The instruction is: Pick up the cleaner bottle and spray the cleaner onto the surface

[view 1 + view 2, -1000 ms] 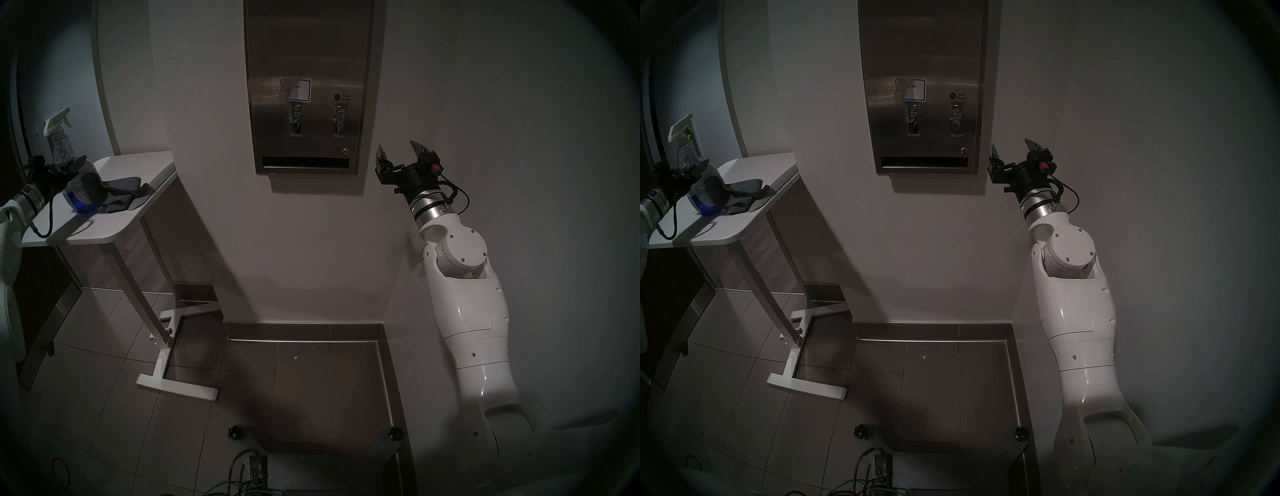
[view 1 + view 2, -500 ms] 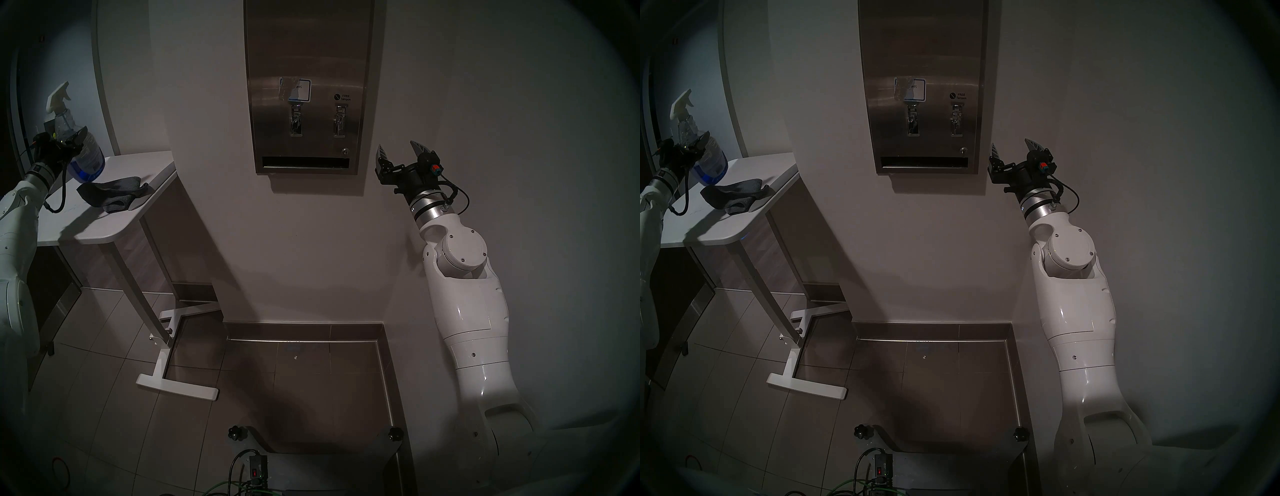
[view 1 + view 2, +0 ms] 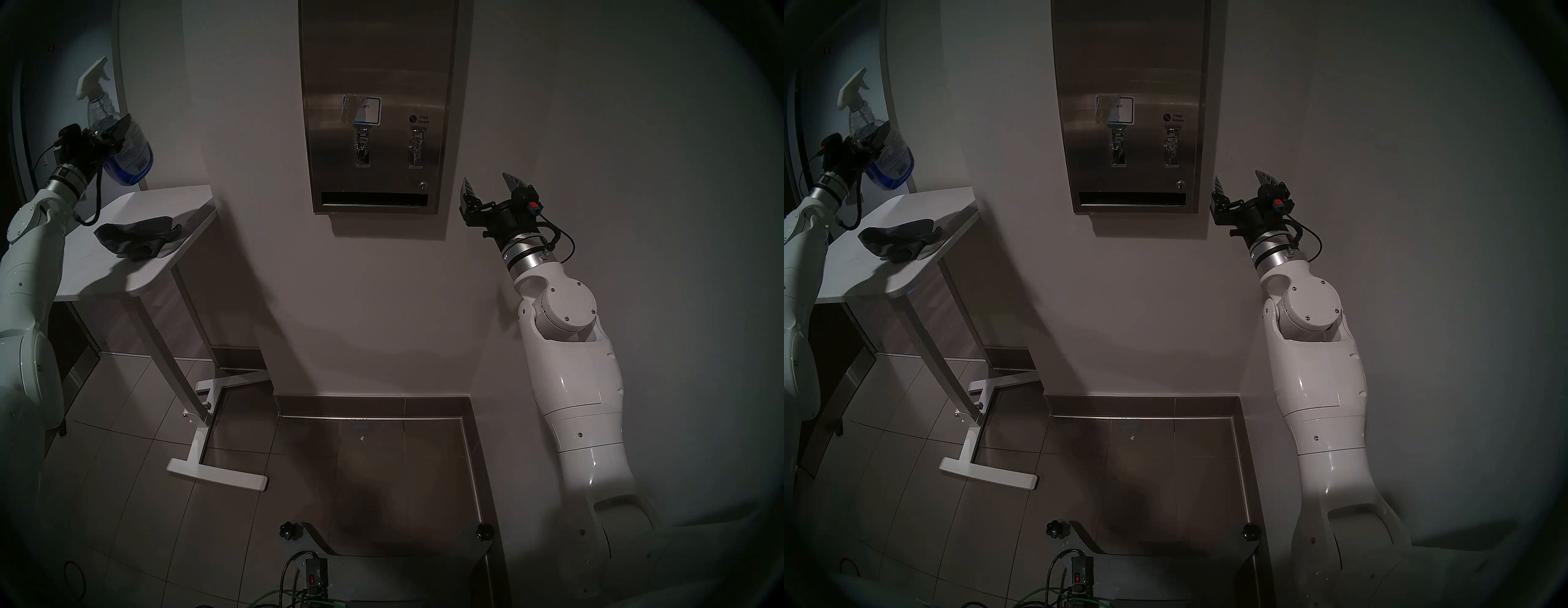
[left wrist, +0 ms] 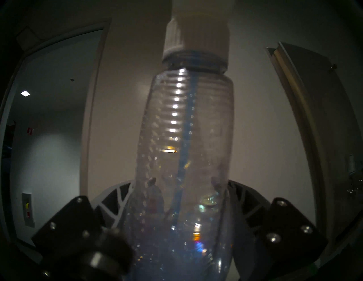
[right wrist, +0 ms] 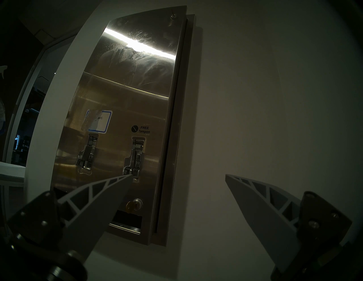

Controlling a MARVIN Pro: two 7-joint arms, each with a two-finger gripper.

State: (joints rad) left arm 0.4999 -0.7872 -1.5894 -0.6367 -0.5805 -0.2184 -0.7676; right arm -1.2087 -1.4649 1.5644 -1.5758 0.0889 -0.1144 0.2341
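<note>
The clear cleaner bottle [image 3: 127,148] with its white spray head [image 3: 91,78] hangs in the air above the small white table [image 3: 140,271], far left in the head views. My left gripper [image 3: 112,131] is shut on the bottle's body. Blue cleaner [image 3: 127,172] pools in its lower end. In the left wrist view the bottle [image 4: 186,137] fills the middle between both fingers. The stainless-steel surface [image 3: 377,63] hangs on the wall at centre, well to the bottle's right. My right gripper [image 3: 488,184] stands open beside the dispenser's lower right corner, holding nothing.
A dark grey cloth [image 3: 135,240] lies crumpled on the white table. The table's leg and white foot [image 3: 216,471] stand on the tiled floor. A door frame [image 3: 127,93] runs behind the bottle. The robot's base with cables [image 3: 314,573] sits at the bottom.
My left arm has lifted the bottle off the table, up and slightly to the right, uncovering the cloth. The right arm has not moved.
</note>
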